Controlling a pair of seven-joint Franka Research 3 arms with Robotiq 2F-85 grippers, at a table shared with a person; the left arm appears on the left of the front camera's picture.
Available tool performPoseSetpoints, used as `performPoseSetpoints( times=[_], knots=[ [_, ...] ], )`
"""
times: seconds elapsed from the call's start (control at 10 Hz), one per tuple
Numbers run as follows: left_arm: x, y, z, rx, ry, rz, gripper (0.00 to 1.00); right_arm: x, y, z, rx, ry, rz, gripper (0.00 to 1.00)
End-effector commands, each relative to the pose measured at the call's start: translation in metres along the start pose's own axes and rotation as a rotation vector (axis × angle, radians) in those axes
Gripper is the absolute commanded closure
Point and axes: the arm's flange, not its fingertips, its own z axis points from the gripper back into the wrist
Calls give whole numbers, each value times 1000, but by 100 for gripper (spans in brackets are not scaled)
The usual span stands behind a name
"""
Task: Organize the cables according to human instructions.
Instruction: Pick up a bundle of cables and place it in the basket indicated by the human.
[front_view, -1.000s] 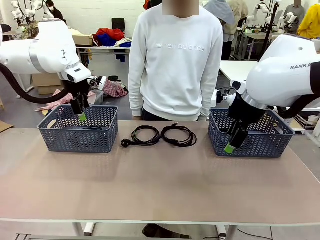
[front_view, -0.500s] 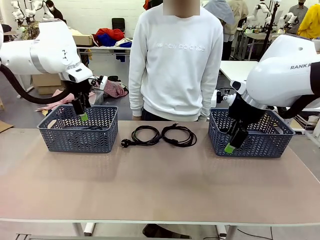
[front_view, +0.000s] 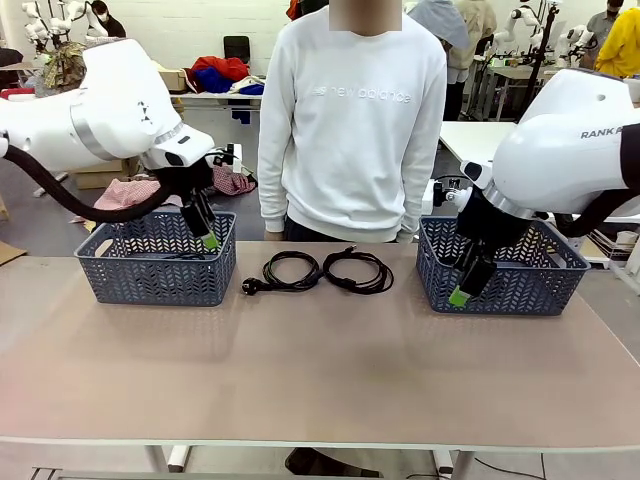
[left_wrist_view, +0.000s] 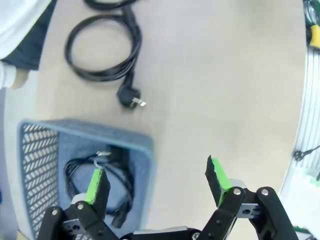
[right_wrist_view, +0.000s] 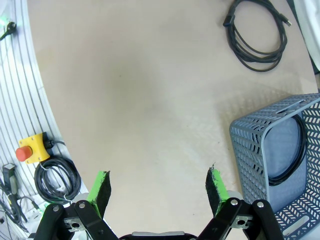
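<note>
Nearest, right gripper (front_view: 460, 293) hasn't moved: jaws apart, empty, at the right basket's (front_view: 520, 285) near left corner. left gripper (front_view: 208, 238) has swung from mid left basket (front_view: 150, 280) to its right rim, jaws apart, empty. Probably going for the two cords (front_view: 322, 270) on the table between the baskets. One cord (left_wrist_view: 122, 180) lies in the left basket and another (right_wrist_view: 302, 145) in the right. The person's hands are mostly hidden at the far edge, so no cue is readable.

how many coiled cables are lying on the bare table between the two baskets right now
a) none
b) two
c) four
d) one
b: the plugged cable and the second cable lie coiled side by side on the table, between the left basket and the right basket.
</note>
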Motion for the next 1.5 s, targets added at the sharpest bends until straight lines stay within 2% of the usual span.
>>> performPoseSetpoints(
  times=[0.0, 0.2, 0.4, 0.5, 0.6, 1.4],
  knots=[
    [2, -38, -2, 3, -73, 22, 0, 2, 0, 1, -6, 2, -2, 0],
    [10, -68, -12, -39, -94, 21, 0, 2, 0, 1, -6, 2, -2, 0],
    [11, -82, -19, -60, -95, 34, 0, 2, 0, 1, -6, 2, -2, 0],
    [12, -81, -25, -97, -100, 26, 0, 2, 0, 1, -6, 2, -2, 0],
    [18, -78, -18, -66, -75, 6, 0, 2, 0, 1, -6, 2, -2, 0],
    [18, -78, -18, -66, -75, 6, 0, 2, 0, 1, -6, 2, -2, 0]
  ],
)
